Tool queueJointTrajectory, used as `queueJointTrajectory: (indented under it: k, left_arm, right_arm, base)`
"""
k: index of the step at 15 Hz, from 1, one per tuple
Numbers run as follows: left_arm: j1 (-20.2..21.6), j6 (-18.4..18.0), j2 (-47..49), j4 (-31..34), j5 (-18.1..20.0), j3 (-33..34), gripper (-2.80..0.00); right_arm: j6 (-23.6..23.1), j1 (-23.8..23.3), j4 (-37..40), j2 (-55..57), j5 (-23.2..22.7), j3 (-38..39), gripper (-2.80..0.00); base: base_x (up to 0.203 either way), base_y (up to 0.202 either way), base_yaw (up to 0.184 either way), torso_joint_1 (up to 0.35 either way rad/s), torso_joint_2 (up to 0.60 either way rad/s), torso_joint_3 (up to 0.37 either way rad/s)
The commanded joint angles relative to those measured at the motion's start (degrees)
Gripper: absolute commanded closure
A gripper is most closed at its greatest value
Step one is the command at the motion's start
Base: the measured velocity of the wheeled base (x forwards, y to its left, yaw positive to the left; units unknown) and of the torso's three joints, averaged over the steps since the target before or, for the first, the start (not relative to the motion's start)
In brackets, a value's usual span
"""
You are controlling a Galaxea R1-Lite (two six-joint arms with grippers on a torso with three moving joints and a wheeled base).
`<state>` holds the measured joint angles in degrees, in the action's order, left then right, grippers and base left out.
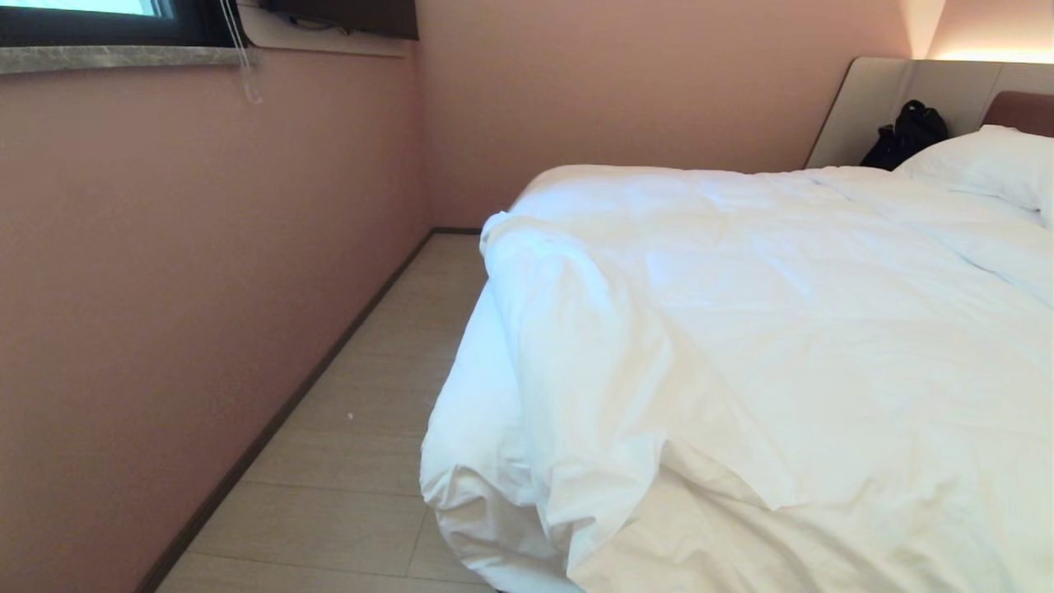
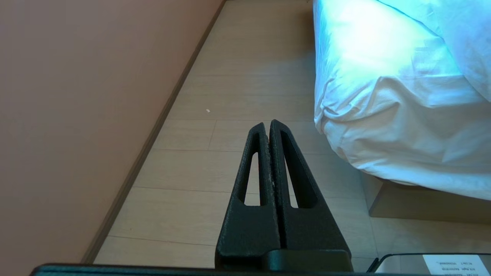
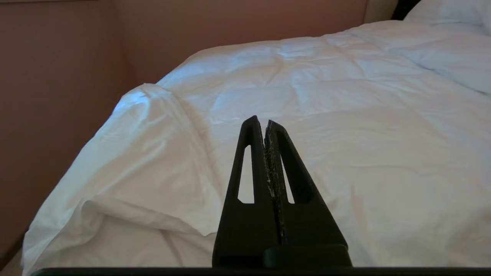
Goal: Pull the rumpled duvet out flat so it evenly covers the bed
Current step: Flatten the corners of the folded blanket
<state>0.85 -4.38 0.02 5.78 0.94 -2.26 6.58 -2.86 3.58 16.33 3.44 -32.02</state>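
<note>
The puffy white duvet lies across the bed, with a raised fold running along its near left side and a bunched corner hanging over the mattress corner. In the right wrist view the same duvet fills the picture; my right gripper hovers above it, shut, holding nothing. My left gripper is shut and empty, high over the floor beside the bed's corner, clear of the cloth. The bed's taupe base shows under the overhang. Neither arm appears in the head view.
A pink wall runs along the left, leaving a strip of pale wood floor between it and the bed. A white pillow and a black bag sit by the padded headboard. A window is at upper left.
</note>
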Motion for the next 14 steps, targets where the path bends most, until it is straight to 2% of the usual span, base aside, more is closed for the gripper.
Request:
queueJointTrajectory:
  k: [1, 4, 5, 6, 11, 14]
  left_arm:
    - [0.03, -0.11, -0.01, 0.03, 0.03, 0.06, 0.00]
    - [0.03, -0.02, 0.06, 0.02, 0.03, -0.03, 0.00]
    - [0.03, -0.11, 0.06, 0.02, 0.03, 0.06, 0.00]
    - [0.03, -0.11, -0.02, 0.02, 0.03, 0.03, 0.00]
    - [0.03, -0.09, 0.06, 0.02, 0.03, 0.06, 0.00]
    - [0.03, -0.11, 0.04, 0.02, 0.03, -0.01, 0.00]
  right_arm:
    - [0.11, 2.45, 0.10, -2.07, 0.27, 1.51, 0.00]
    - [-0.29, 2.42, -0.27, -6.19, 0.70, 4.68, 0.00]
    - [-0.62, 2.44, -1.39, -6.99, 2.85, 5.45, 0.00]
    - [-1.56, 2.52, -3.34, -8.86, 5.15, 6.56, 0.00]
    - [-10.88, 2.62, -6.62, -16.16, 6.58, 11.33, 0.00]
    - [-11.30, 2.67, -9.32, -16.16, 6.75, 15.58, 0.00]
  base:
    - [0.000, 0.000, 0.000, 0.000, 0.00, 0.000]
    - [0.000, 0.000, 0.000, 0.000, 0.00, 0.000]
    - [0.000, 0.000, 0.000, 0.000, 0.00, 0.000]
    - [0.000, 0.000, 0.000, 0.000, 0.00, 0.000]
    - [0.000, 0.000, 0.000, 0.000, 0.00, 0.000]
    - [0.000, 0.000, 0.000, 0.000, 0.00, 0.000]
